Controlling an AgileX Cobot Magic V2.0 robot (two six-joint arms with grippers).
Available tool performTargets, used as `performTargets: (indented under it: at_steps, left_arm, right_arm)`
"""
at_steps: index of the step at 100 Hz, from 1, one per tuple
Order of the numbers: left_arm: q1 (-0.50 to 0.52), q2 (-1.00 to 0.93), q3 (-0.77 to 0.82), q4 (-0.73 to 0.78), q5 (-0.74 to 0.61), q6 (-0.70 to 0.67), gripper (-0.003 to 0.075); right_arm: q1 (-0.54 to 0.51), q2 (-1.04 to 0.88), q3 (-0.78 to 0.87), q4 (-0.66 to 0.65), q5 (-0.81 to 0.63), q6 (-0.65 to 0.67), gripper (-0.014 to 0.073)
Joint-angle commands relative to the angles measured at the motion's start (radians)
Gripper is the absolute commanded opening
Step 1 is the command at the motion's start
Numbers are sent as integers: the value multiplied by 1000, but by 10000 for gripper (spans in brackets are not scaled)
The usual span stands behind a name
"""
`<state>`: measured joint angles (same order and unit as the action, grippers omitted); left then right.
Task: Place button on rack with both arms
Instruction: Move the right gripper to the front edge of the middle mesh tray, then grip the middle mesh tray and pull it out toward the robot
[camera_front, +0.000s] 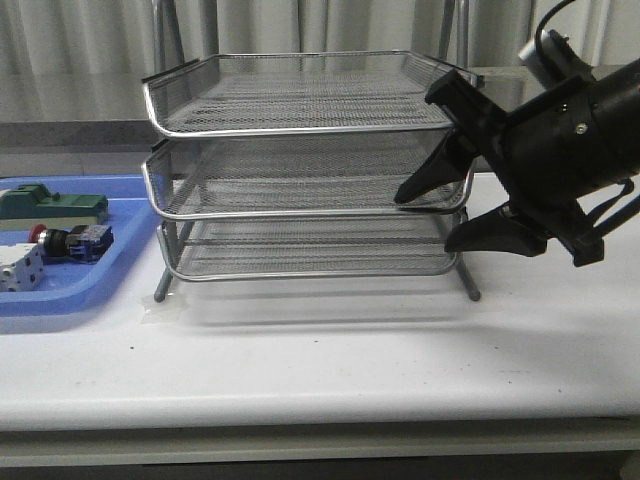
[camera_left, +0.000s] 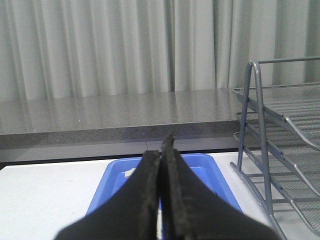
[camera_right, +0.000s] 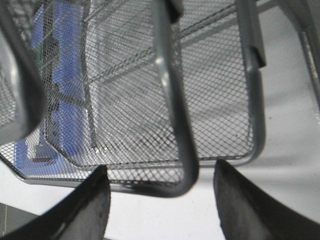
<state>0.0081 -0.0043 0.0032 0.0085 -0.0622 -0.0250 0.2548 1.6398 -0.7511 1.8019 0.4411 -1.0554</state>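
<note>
Robotics laboratory test bench. A plain white tabletop (camera_front: 320, 370) carries a silver wire-mesh rack (camera_front: 300, 170) at its centre. Left of the rack sits a blue plastic tray (camera_front: 90, 290) holding small electrical components. Behind the rack run a grey stone-like ledge (camera_left: 115, 112) and pale pleated curtains (camera_left: 100, 45). A black robot arm (camera_front: 570, 140) reaches in at the rack's right end.
</note>
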Motion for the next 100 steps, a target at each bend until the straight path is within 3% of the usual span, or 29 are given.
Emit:
performTargets:
  at_steps: [1,29,49,64,86,100]
  left_arm:
    - [3,-33,34,-9,-81,-10,-20]
    - [3,-33,34,-9,-81,-10,-20]
    - [3,-33,34,-9,-81,-10,-20]
    - [3,-33,34,-9,-81,-10,-20]
    - [3,-33,34,-9,-81,-10,-20]
    - [3,-33,34,-9,-81,-10,-20]
  right_arm:
    - [1,-14,-52,71,88,-30,463]
    - [1,14,-78,71,96,-30,447]
    - [1,14,-78,71,94,-30,271]
    - [1,14,-78,71,93,-30,220]
    - [1,14,-74,69,98,-30,61]
    - [1,14,-51,55,115,-30,35]
